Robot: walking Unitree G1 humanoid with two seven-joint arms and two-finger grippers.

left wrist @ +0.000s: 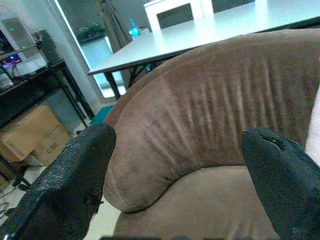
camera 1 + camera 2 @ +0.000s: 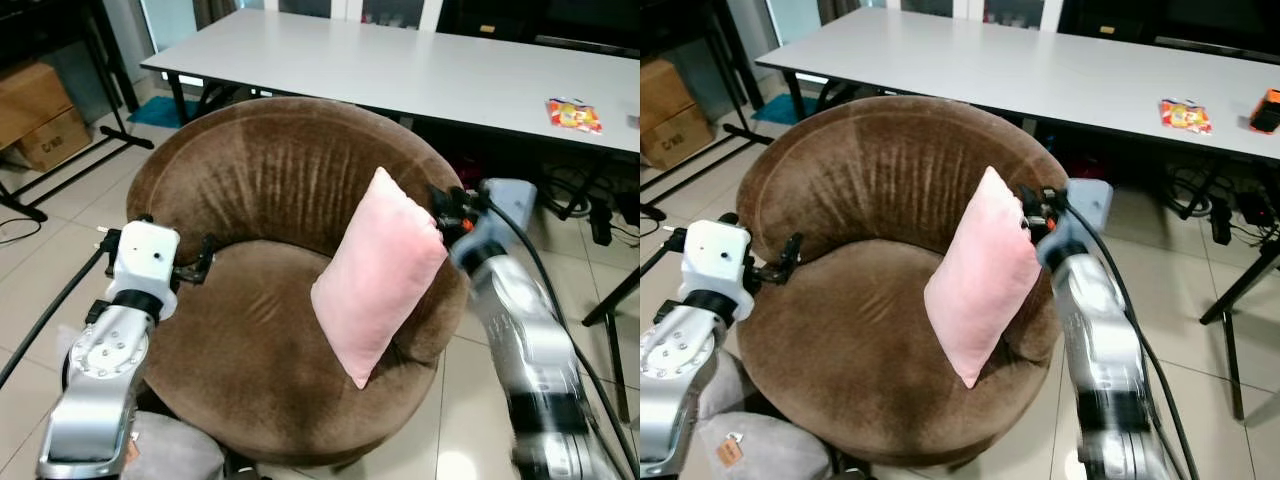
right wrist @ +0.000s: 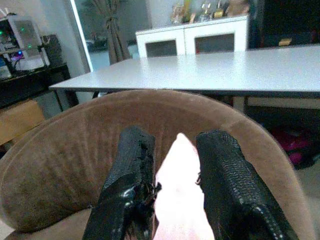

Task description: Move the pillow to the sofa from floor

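My right claw (image 3: 172,200) clenched on the pink pillow (image 2: 380,275), centre frame, standing tilted on the brown round sofa (image 2: 250,180) seat, leaning toward its right rim. My left claw (image 1: 175,170) spread wide, released, lower left beside the sofa's edge.

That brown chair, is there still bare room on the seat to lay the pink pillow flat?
Yes. The seat is bare between the left gripper and the pillow, up to the backrest. The right side is crowded: the right gripper pinches the pillow's top corner there, against the armrest.
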